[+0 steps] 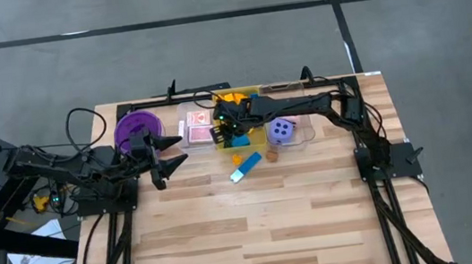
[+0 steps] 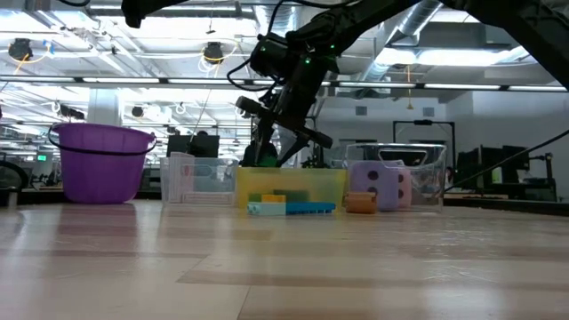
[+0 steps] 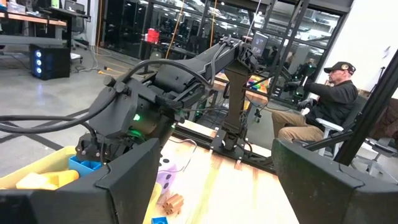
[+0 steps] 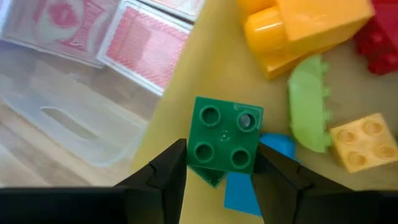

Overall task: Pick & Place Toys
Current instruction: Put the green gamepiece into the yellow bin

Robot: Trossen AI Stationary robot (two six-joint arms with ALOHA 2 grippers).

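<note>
Right gripper (image 4: 221, 163) is clamping a green block (image 4: 225, 140) over the yellow bin (image 1: 234, 97), where several blocks are lying; left gripper (image 1: 164, 155) is waiting open. 3 blocks (image 1: 246, 159) are waiting on the table (image 1: 257, 229).

In the right wrist view the green block (image 4: 225, 139) hides part of a blue block (image 4: 261, 174) beneath it. A red block (image 4: 380, 43) and the playing cards (image 4: 146, 46) are cut off by the picture's edge. From above, the right gripper (image 1: 227, 119) covers much of the yellow bin (image 1: 249, 94).

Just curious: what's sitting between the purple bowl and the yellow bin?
A clear bin holding red playing cards, seen from above.
</note>
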